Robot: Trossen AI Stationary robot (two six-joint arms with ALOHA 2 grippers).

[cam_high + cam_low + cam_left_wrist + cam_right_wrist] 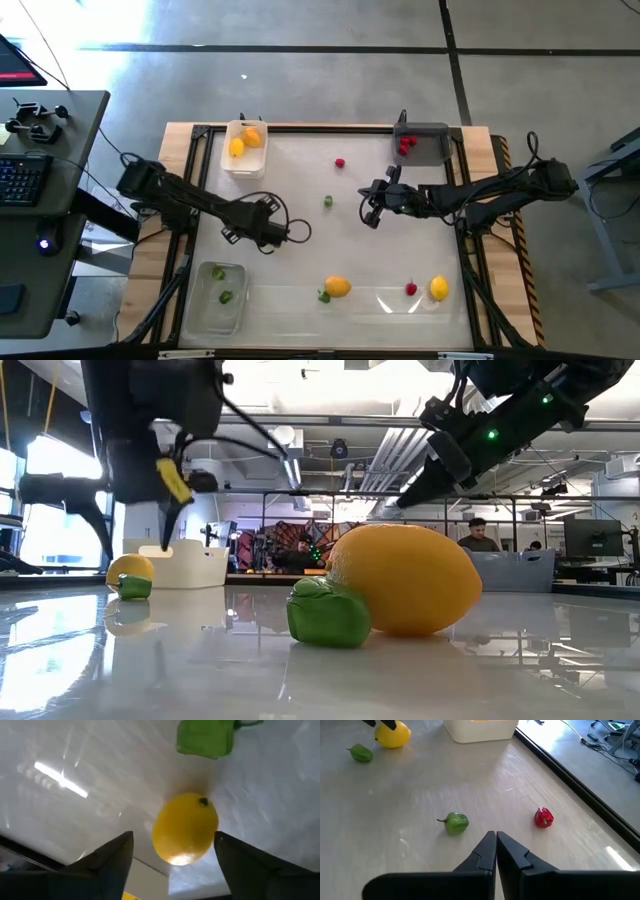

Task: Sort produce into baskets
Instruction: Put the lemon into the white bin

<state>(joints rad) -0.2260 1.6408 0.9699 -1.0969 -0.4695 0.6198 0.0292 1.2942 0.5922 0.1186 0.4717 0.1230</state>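
My left gripper (268,230) is open and hovers over a yellow lemon (185,827) at the table's left middle. Its fingers stand on either side of the lemon without touching it. A green piece (205,739) lies just beyond the lemon. The arm hides both in the high view. The low view shows the lemon (130,570) below the gripper (170,500). My right gripper (496,842) is shut and empty above the table's middle (372,212), near a green piece (455,822) and a red berry (543,817).
A white tray (245,148) at the far left holds yellow and orange fruit. A dark grey tray (422,143) at the far right holds red berries. A clear tray (218,297) at the near left holds green pieces. An orange-yellow fruit (338,287), a red berry (411,289) and a yellow fruit (439,288) lie near the front edge.
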